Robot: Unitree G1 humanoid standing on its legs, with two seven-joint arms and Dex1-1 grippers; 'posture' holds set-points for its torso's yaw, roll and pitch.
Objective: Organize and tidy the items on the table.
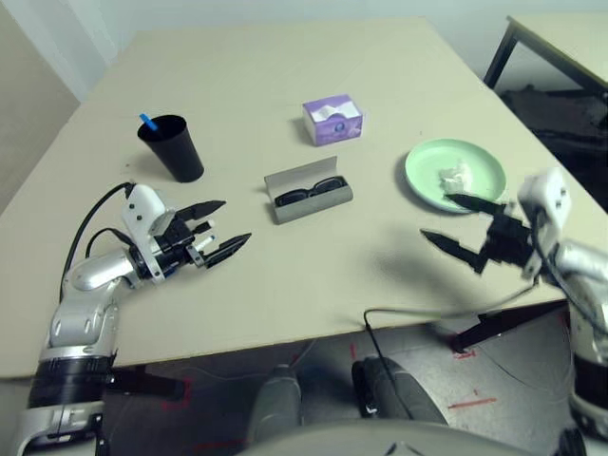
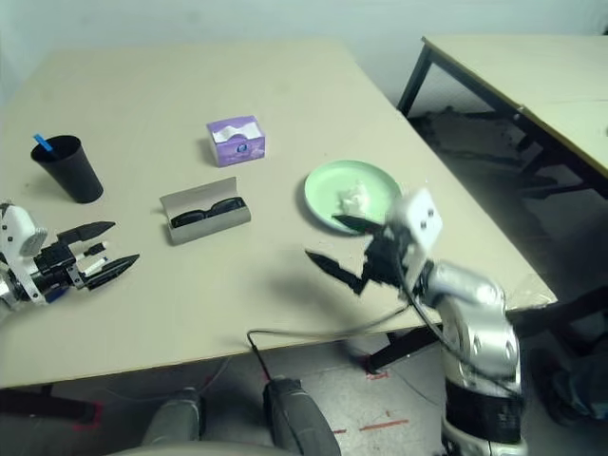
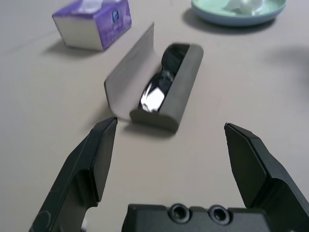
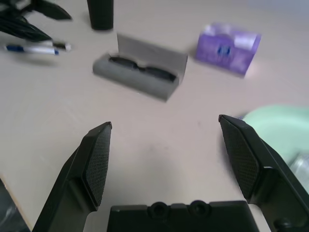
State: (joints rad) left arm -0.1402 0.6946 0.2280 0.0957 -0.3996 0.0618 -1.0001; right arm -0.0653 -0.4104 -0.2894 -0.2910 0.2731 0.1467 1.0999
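Dark-framed table (image 2: 541, 81) beside; black cable (image 1: 446, 313); blue straw (image 1: 148, 122).

Soft shadows, glare on sunglasses (image 3: 155, 96)

Stamped in blue as a small round emblem (image 4: 223, 50) on a side of the purple tissue box (image 1: 325, 134), well in from the near edge of the table (image 1: 228, 76); not legible as lettering.

The surface (image 1: 285, 275) is plain beige. The tissue box (image 1: 332, 121) is purple and white, the glasses case (image 1: 318, 201) grey, the sunglasses (image 1: 309, 192) black, the upper plate (image 1: 432, 161) pale green, the cup (image 1: 175, 150) black.
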